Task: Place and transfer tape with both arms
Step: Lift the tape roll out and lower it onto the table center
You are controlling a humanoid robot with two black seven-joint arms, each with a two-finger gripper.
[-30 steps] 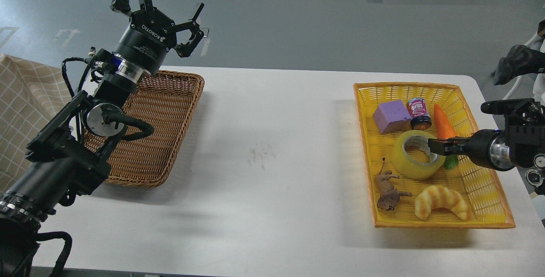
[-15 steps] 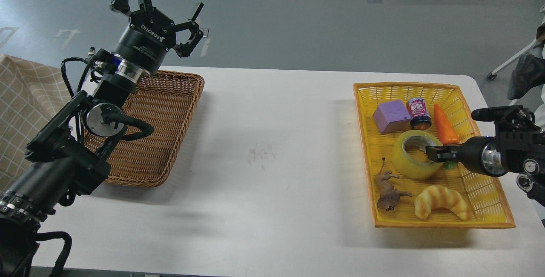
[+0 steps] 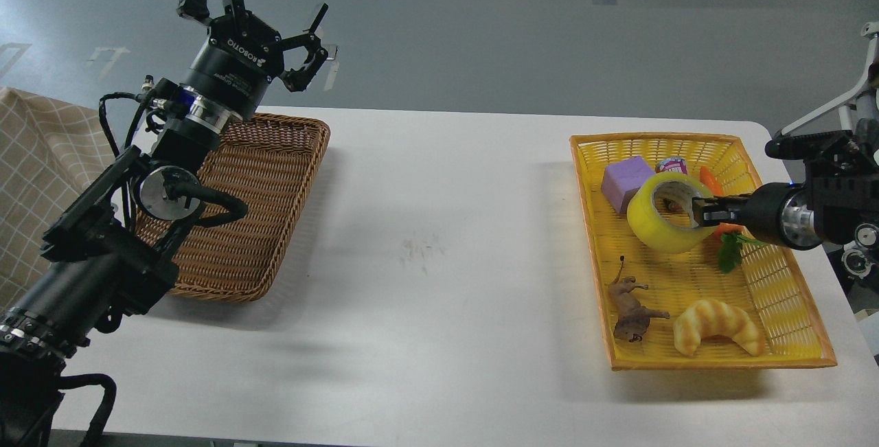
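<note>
The yellow tape roll [image 3: 656, 224] with its grey-white core hangs above the yellow basket [image 3: 790, 296] at the right, lifted off the basket floor. My right gripper [image 3: 702, 213] comes in from the right and is shut on the roll's right wall, with one finger inside the core. My left gripper [image 3: 264, 18] is open and empty, held high above the far corner of the brown wicker basket [image 3: 254, 227] at the left.
In the yellow basket lie a purple block [image 3: 623, 179], a small can [image 3: 671, 166], an orange carrot toy [image 3: 714, 189], an animal figurine [image 3: 632, 313] and a croissant toy [image 3: 717, 327]. A checked cloth [image 3: 34, 172] is at the far left.
My right gripper has closed on the tape and lifted it up off the basket floor, toward the far side. The yellow basket shifted slightly. The left arm has not moved.
</note>
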